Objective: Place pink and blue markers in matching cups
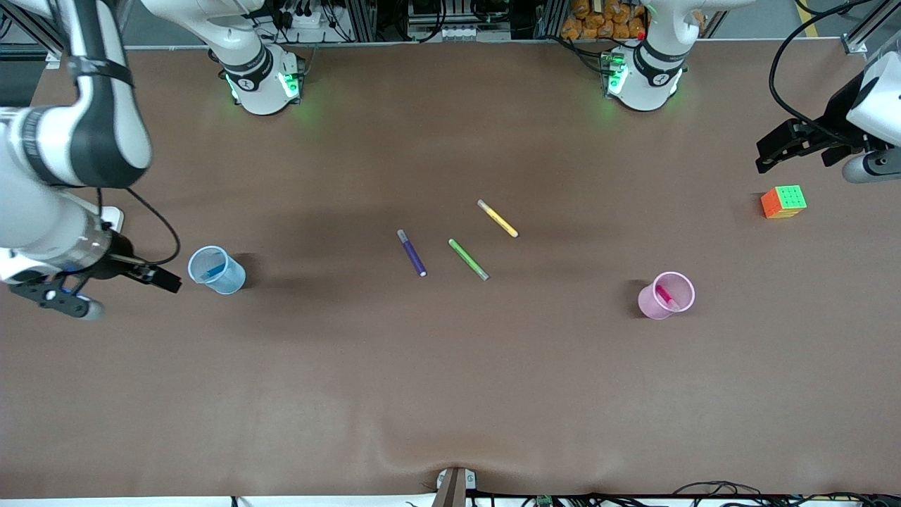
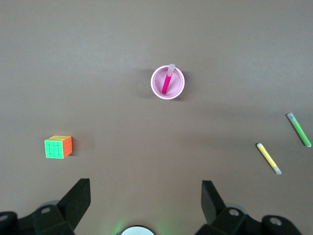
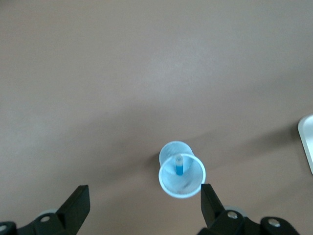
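A brown table (image 1: 450, 394) carries both cups upright. The blue marker (image 1: 213, 270) stands in the blue cup (image 1: 217, 270) near the right arm's edge; the pink marker (image 1: 666, 296) leans in the pink cup (image 1: 666, 296) toward the left arm's edge. The right gripper (image 1: 105, 292) hangs spread wide, seemingly empty, just beside the blue cup. The left gripper (image 1: 788, 148) hangs wide open above the left arm's far corner.

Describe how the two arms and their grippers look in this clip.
Both arms are glossy white with black joint bands; their bases glow green. Black cables trail along each wrist. The left gripper and right gripper are matte black, with wedge-shaped fingers and grey round fittings beside them.
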